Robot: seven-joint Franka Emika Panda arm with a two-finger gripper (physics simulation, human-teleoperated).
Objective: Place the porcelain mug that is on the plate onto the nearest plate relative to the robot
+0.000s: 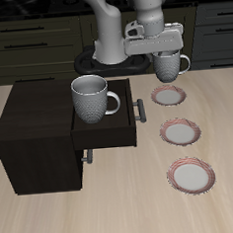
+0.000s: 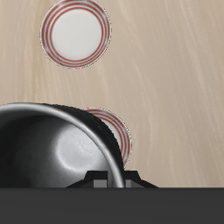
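Observation:
My gripper (image 1: 166, 53) is shut on the rim of the grey-white porcelain mug (image 1: 170, 66) and holds it upright in the air, over the rearmost of three plates, the plate (image 1: 169, 95) closest to the robot's base. The mug hangs clear above that plate and does not touch it. In the wrist view the mug's dark inside (image 2: 52, 153) fills much of the frame, my gripper (image 2: 109, 179) is at its rim, and the plate (image 2: 121, 131) under it peeks out past the mug's edge.
Two more plates lie in a row toward the table's front edge: the middle plate (image 1: 180, 132) (image 2: 76, 31) and the front plate (image 1: 191, 174). A look-alike mug (image 1: 91, 99) stands in the pulled-open drawer of a dark cabinet (image 1: 30, 130).

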